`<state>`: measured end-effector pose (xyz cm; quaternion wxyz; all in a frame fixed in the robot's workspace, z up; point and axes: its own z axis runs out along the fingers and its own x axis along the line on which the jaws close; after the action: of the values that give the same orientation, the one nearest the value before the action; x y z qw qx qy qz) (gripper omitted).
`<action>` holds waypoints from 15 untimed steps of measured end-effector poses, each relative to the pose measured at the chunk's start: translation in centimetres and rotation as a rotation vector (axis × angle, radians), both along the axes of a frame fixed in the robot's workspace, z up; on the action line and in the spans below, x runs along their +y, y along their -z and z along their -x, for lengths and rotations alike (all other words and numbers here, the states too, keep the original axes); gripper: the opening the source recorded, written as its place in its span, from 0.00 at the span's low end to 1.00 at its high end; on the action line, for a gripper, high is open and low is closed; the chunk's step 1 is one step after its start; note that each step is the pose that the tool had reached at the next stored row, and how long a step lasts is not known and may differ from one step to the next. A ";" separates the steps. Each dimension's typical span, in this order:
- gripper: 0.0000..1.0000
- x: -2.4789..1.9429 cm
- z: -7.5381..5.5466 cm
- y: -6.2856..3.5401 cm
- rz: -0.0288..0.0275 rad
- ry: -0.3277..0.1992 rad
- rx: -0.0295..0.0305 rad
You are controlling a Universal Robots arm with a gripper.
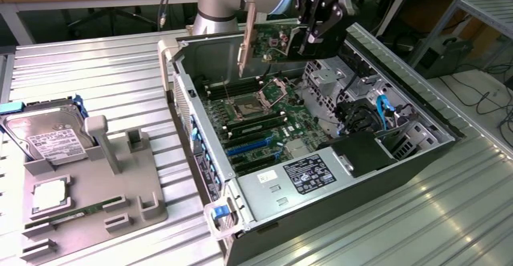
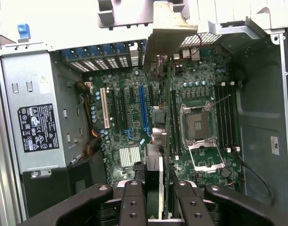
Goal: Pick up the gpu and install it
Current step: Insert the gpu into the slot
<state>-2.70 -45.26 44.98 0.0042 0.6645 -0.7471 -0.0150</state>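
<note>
Black jointed fingers [image 2: 134, 202] of the robot's hand [image 1: 309, 35] sit narrowly parted, clamped on the gpu [image 1: 273, 41], a thin flat green circuit card with a silver metal bracket [image 1: 247, 38] along one end. The card hangs edge-on, upright, above the open grey metal computer case [image 1: 417, 158], clear of its rim. Below lies the large green motherboard [image 2: 134, 122], with a long blue slot [image 2: 144, 108] and an open silver processor socket [image 2: 198, 125]; the room above both is free. Well apart, on the ribbed metal tabletop [image 1: 104, 74], a grey parts holder [image 1: 88, 200] carries a silver hard drive [image 1: 52, 137].
</note>
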 end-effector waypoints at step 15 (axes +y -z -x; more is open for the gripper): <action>0.27 0.00 0.0 0.55 -0.0003 -0.016 0.0001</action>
<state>-2.73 -45.26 44.44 0.0042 0.6706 -0.7417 -0.0151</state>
